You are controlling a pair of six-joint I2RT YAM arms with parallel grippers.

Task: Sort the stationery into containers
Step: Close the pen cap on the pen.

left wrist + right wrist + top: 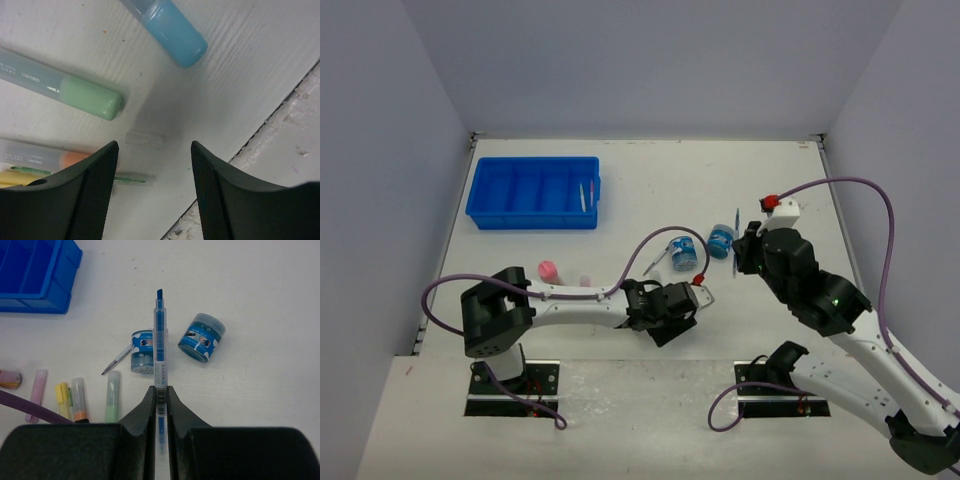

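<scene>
You had the right jaws pressed tight on a blue pen (160, 355). They gripped it near its middle, so its length stood out on both sides of them, above a round blue tub (201, 337) and a second tub (141, 357) right of mid-surface. The blue tray (532, 192) sat well apart by the far left corner, with two pens toward its right end. Risk one: with an overhang on both sides, the blue pen could have pivoted in the pinch or struck the tray wall on entry, and the narrow compartments left little room for error. Risk two: the way to the tray passed beyond the left arm (570, 300), which lay stretched along the near edge, and a low carry that strayed toward it could have clipped it. The left jaws stood spread and empty, low over bare surface just beside the green marker (75, 92). The blue marker (170, 27) lay beyond, and the orange marker (50, 157) and a thin green pen (125, 178) were partly hidden behind one jaw. Risk three: closing there would have caught nothing, and a sideways nudge could have rolled these round sticks toward the near edge close by. The pink-capped bottle (548, 269) remained unsorted toward the near left corner.
</scene>
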